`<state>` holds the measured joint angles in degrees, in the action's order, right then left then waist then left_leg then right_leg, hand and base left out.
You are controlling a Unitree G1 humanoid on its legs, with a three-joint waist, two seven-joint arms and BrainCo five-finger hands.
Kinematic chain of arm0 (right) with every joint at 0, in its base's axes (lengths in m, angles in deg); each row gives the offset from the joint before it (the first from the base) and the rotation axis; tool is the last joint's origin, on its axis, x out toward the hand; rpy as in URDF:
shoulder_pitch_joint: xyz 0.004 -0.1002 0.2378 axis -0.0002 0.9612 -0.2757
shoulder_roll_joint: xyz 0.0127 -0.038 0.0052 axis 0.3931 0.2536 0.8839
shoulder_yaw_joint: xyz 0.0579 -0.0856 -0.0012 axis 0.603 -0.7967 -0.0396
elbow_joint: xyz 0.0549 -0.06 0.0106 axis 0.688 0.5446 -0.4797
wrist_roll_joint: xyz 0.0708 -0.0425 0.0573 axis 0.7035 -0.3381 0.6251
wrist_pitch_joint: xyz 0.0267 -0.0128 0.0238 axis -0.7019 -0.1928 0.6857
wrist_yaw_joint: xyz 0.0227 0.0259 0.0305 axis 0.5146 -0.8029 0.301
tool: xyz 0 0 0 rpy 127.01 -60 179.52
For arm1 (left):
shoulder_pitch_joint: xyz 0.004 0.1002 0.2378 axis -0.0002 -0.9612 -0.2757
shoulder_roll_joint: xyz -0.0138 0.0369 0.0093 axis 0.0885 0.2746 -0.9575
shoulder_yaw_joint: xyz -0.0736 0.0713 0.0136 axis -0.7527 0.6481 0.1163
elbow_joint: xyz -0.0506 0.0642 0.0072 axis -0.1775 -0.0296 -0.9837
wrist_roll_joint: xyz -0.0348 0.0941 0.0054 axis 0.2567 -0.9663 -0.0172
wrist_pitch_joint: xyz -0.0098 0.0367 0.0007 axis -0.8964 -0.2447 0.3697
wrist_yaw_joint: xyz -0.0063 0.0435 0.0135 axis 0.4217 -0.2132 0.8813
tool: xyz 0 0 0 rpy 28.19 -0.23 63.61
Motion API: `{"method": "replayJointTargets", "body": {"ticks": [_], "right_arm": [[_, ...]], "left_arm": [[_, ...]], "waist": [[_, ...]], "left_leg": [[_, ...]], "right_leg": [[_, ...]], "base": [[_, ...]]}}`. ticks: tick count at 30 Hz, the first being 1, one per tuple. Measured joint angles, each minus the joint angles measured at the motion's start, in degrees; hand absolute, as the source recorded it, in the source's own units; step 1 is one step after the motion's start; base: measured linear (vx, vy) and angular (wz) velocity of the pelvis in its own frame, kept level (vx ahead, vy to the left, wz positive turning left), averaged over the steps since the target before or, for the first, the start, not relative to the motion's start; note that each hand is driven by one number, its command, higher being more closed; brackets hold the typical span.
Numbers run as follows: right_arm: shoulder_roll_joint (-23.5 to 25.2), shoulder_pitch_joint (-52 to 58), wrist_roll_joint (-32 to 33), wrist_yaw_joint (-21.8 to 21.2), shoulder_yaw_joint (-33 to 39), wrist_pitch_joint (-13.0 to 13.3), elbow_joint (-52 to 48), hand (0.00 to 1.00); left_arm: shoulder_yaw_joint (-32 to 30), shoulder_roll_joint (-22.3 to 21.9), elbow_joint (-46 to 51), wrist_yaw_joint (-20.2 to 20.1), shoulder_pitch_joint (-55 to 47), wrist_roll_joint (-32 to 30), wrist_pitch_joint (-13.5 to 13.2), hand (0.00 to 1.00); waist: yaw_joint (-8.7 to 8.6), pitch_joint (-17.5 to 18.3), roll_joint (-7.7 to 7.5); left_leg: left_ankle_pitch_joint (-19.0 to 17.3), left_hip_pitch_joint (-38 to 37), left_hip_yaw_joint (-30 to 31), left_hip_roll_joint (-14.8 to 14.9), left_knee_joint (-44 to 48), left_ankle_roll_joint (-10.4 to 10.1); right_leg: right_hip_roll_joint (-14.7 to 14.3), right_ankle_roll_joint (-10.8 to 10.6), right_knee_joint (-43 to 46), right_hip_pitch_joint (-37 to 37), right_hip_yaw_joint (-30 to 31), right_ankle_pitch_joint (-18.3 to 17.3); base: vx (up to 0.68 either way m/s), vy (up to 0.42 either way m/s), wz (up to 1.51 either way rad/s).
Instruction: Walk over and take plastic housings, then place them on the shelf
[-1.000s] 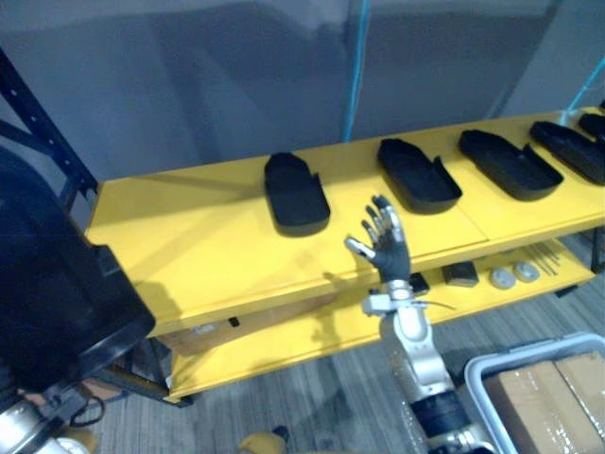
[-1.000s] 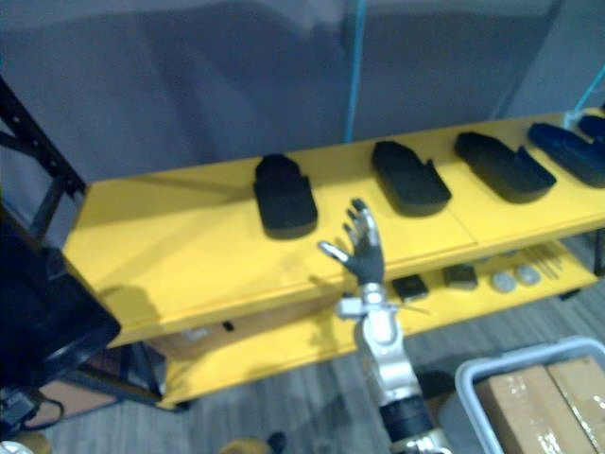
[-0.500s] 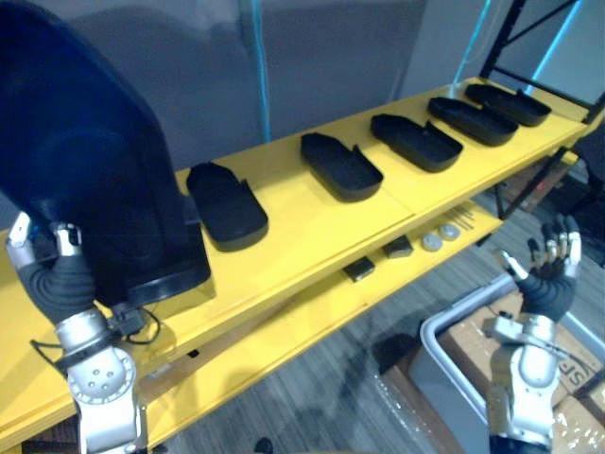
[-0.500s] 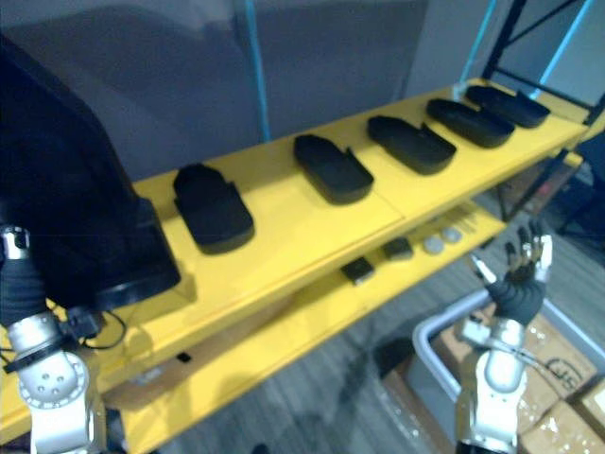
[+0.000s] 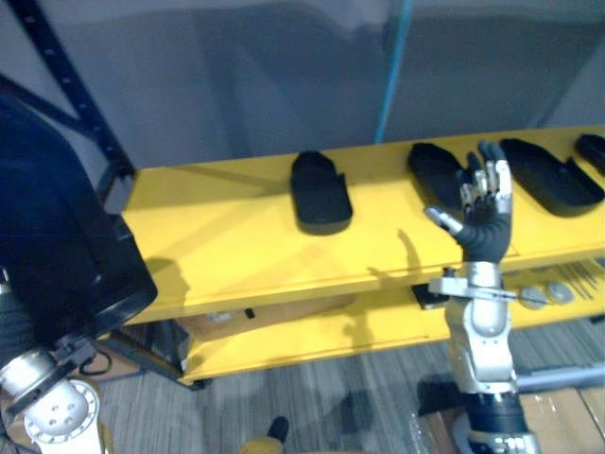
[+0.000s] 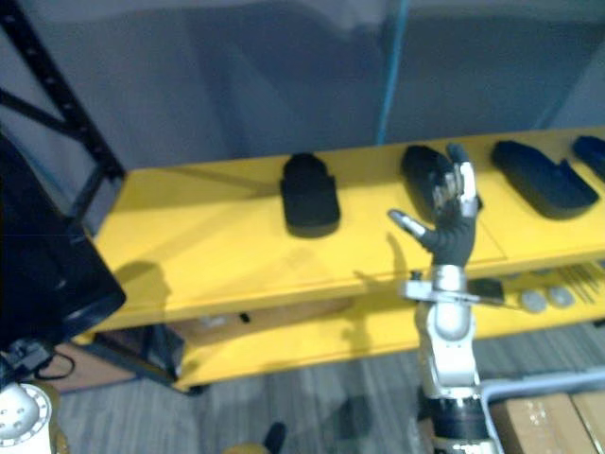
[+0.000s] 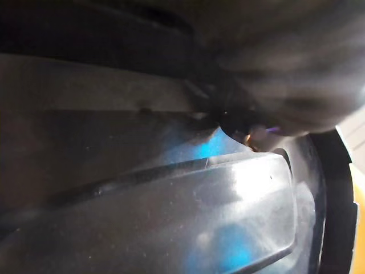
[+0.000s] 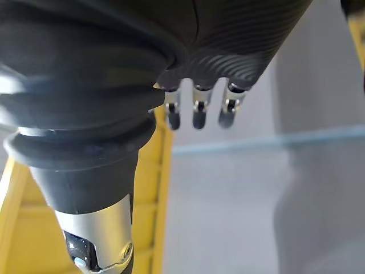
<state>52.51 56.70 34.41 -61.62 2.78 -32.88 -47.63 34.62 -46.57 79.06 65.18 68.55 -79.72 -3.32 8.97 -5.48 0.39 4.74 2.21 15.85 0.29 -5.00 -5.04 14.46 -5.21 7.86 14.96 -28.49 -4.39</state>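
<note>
Housings (image 5: 319, 192) line the shelf (image 5: 217, 236). At its left end a large housing (image 5: 57, 255) awaits placing, the left hand (image 5: 9, 326) hold hidden; the right hand (image 5: 484, 222) is spread, empty.

dim light, soft dark shadows on the yellow shelf (image 5: 217, 236)
</note>
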Motion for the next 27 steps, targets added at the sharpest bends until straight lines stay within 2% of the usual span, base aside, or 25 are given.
{"method": "replayJointTargets", "body": {"ticks": [3, 4, 6, 7, 9, 11, 12, 14, 15, 16, 17, 18, 19, 20, 21, 22, 23, 24, 25, 26, 27], "right_arm": [[-0.8, 0.1, -1.0, 2.2, 0.6, 0.0, 0.0, 0.00], [-0.9, 0.4, -1.8, 3.3, 1.6, 0.0, 0.0, 0.00], [-1.1, 1.2, -3.3, 5.1, 3.7, -0.2, 0.0, 0.00], [-1.2, 1.4, -4.1, 6.0, 4.5, -0.2, 0.0, 0.00], [-1.2, 1.2, -5.2, 6.3, 4.7, -0.2, 0.1, 0.00], [-1.2, -0.1, -6.2, 6.0, 3.4, -0.2, 0.3, 0.00], [-1.1, -0.3, -6.1, 6.0, 3.5, -0.2, 0.3, 0.00], [-0.9, 0.5, -6.0, 6.0, 5.1, -0.1, 0.2, 0.00], [-0.7, 1.6, -6.0, 6.0, 6.8, -0.1, 0.3, 0.00], [-0.6, 2.2, -6.0, 6.1, 7.6, -0.1, 0.3, 0.00], [-0.2, 3.1, -6.0, 6.2, 9.6, -0.1, 0.3, 0.00], [-0.3, 3.4, -6.0, 6.2, 10.7, -0.1, 0.2, 0.00], [-0.3, 4.5, -5.9, 6.3, 12.0, -0.1, 0.2, 0.00], [-0.2, 5.7, -5.9, 6.2, 12.8, 0.1, 0.2, 0.00], [-0.2, 5.9, -5.9, 6.2, 12.9, 0.2, 0.2, 0.00], [-0.1, 6.1, -5.9, 5.7, 12.8, 0.7, 0.2, 0.00], [0.0, 6.3, -5.9, 5.7, 12.8, 1.4, 0.2, 0.00], [0.1, 6.4, -6.0, 5.5, 12.7, 2.6, -0.1, 0.00], [0.1, 6.1, -6.1, 5.3, 12.7, 3.4, -0.7, 0.00], [0.1, 6.0, -6.1, 5.3, 12.8, 4.1, -0.9, 0.00], [0.1, 6.0, -6.5, 5.9, 12.9, 4.5, -1.3, 0.00]], "left_arm": [[-0.7, -0.9, 0.0, -0.8, 0.1, 0.0, -0.7, 1.00], [-0.7, -1.1, -0.2, -1.7, 0.3, 0.2, -1.2, 1.00], [-0.7, -1.4, -0.2, -3.9, 0.7, 0.7, -2.4, 1.00], [-0.9, -1.7, -0.2, -5.1, 0.6, 1.2, -2.9, 1.00], [-1.3, -1.8, -0.2, -6.1, 0.6, 1.3, -2.9, 1.00], [-3.0, -2.1, -0.3, -6.1, 0.5, 1.9, -3.0, 1.00], [-3.2, -2.3, -0.3, -6.1, 0.3, 2.5, -3.0, 1.00], [-3.5, -2.3, -0.2, -6.2, 0.9, 2.9, -4.2, 1.00], [-3.4, -2.3, -0.1, -7.0, 1.5, 2.9, -5.1, 1.00], [-3.2, -2.3, 0.0, -7.6, 1.9, 2.9, -5.3, 1.00], [-3.2, -2.0, 0.4, -8.5, 3.0, 3.0, -5.5, 1.00], [-3.0, -1.8, 0.4, -8.8, 4.2, 2.9, -5.8, 1.00], [-2.4, -1.4, 0.1, -9.1, 5.8, 2.8, -5.9, 1.00], [-1.2, 0.0, -0.1, -9.3, 7.5, 2.7, -6.0, 1.00], [-0.7, 1.1, -0.1, -9.3, 8.0, 2.5, -6.0, 1.00], [0.3, 3.4, -0.3, -9.3, 8.9, 2.2, -5.9, 1.00], [1.0, 4.5, -0.6, -9.3, 9.6, 2.2, -5.8, 1.00], [1.8, 5.6, -1.6, -9.3, 11.3, 2.3, -5.5, 1.00], [2.0, 5.6, -3.1, -9.3, 12.8, 2.3, -5.0, 1.00], [2.0, 5.6, -4.0, -9.3, 13.5, 2.3, -4.7, 1.00], [2.3, 5.7, -5.5, -9.3, 14.9, 2.3, -3.5, 1.00]], "waist": [[-0.36, -1.3, -0.09], [-0.51, -1.5, 0.06], [-0.86, -2.0, 0.65], [-0.87, -2.7, 1.21], [0.01, -3.3, 2.12], [0.14, -3.7, 1.17], [0.38, -3.6, 1.29], [-0.38, -3.9, 0.86], [-0.62, -4.4, 0.58], [-0.69, -4.5, 0.44], [-0.92, -5.0, -0.79], [-2.12, -5.1, -0.55], [-3.38, -5.3, -0.67], [-3.98, -5.3, -0.75], [-4.14, -5.3, -0.75], [-4.92, -5.3, -1.02], [-5.40, -5.4, -0.70], [-5.58, -5.2, -1.14], [-5.68, -5.2, -1.28], [-5.98, -5.2, -1.27], [-6.60, -5.3, -1.13]], "left_leg": [[-0.6, 2.5, -9.2, 1.6, 0.1, 1.0], [-0.5, 4.2, -13.5, 2.2, 0.5, 2.0], [0.9, 6.1, -18.5, 2.6, 1.5, 4.4], [1.6, 6.2, -19.9, 2.5, 1.4, 4.6], [3.1, 6.2, -19.4, 2.3, 1.2, 4.3], [5.4, 6.4, -20.5, 1.6, 0.4, 4.3], [6.9, 6.5, -21.3, 1.5, 0.4, 3.9], [9.4, 7.9, -22.6, 1.1, 0.4, 3.0], [9.4, 8.1, -22.7, 0.7, 0.4, 3.0], [9.4, 8.2, -22.9, 0.5, 0.4, 3.0], [8.6, 7.9, -24.0, -0.3, 0.5, 3.6], [7.8, 7.9, -24.9, -0.7, 1.6, 4.4], [7.8, 7.9, -24.3, -1.0, 2.4, 4.4], [7.2, 7.1, -24.0, -1.0, 2.8, 5.2], [6.9, 6.2, -23.9, -1.0, 2.7, 5.6], [6.3, 4.7, -22.4, -0.3, 1.9, 5.9], [6.2, 4.3, -21.6, -0.1, 1.3, 6.1], [6.1, 3.7, -20.8, 0.7, 0.5, 6.2], [5.7, 3.3, -20.1, 1.0, 0.5, 6.1], [5.5, 3.2, -19.6, 1.0, 0.5, 6.2], [5.3, 2.9, -18.6, 1.0, 0.5, 6.0]], "right_leg": [[-1.0, 0.1, -2.9, 3.6, -7.3, -0.2], [-1.2, 0.0, -3.3, 4.4, -10.0, -0.2], [-1.5, -0.1, -3.0, 5.9, -13.0, -0.1], [-1.4, -0.1, -1.9, 6.8, -14.0, -0.1], [-1.3, -0.2, -0.1, 7.0, -13.5, -0.8], [-2.3, 0.2, -1.2, 5.4, -11.1, -6.8], [-2.3, -0.2, -1.5, 5.4, -10.5, -7.1], [-2.0, -2.6, -2.7, 5.0, -9.4, -8.5], [-1.4, -3.6, -2.3, 4.7, -9.4, -8.9], [-1.0, -3.2, -1.9, 4.5, -9.5, -9.1], [0.8, -1.5, -0.4, 4.1, -9.6, -10.1], [2.0, -1.1, 3.6, 3.3, -9.4, -10.3], [4.9, -0.1, 14.0, -0.2, -7.5, -9.6], [7.1, 4.2, 24.2, -4.5, -2.7, -6.5], [8.0, 5.5, 28.6, -6.7, -0.5, -3.7], [8.7, 4.9, 35.5, -10.0, 3.0, 0.9], [8.0, 3.4, 36.5, -11.2, 4.1, -1.9], [6.7, 2.3, 36.2, -13.6, 5.4, -7.5], [5.7, 2.0, 33.0, -15.6, 5.5, -10.0], [5.2, 1.8, 30.4, -16.0, 5.6, -10.5], [4.1, 1.7, 24.0, -16.1, 6.7, -10.5]], "base": [[-0.07, -0.050, 1.22], [-0.06, 0.005, 1.38], [-0.03, 0.123, 1.49], [-0.03, 0.173, 1.26], [-0.02, 0.118, 0.70], [-0.08, 0.002, 0.34], [-0.07, -0.018, -0.06], [-0.05, 0.022, -0.08], [-0.04, 0.021, 0.02], [0.00, 0.065, -0.02], [0.05, 0.061, 0.02], [0.03, 0.155, 0.25], [0.02, 0.237, 0.44], [-0.02, 0.285, 0.40], [0.00, 0.267, 0.30], [-0.02, 0.183, 0.26], [-0.05, 0.182, 0.38], [-0.14, 0.138, 0.32], [-0.17, 0.120, 0.27], [-0.23, 0.124, 0.36], [-0.22, 0.120, 0.42]]}}
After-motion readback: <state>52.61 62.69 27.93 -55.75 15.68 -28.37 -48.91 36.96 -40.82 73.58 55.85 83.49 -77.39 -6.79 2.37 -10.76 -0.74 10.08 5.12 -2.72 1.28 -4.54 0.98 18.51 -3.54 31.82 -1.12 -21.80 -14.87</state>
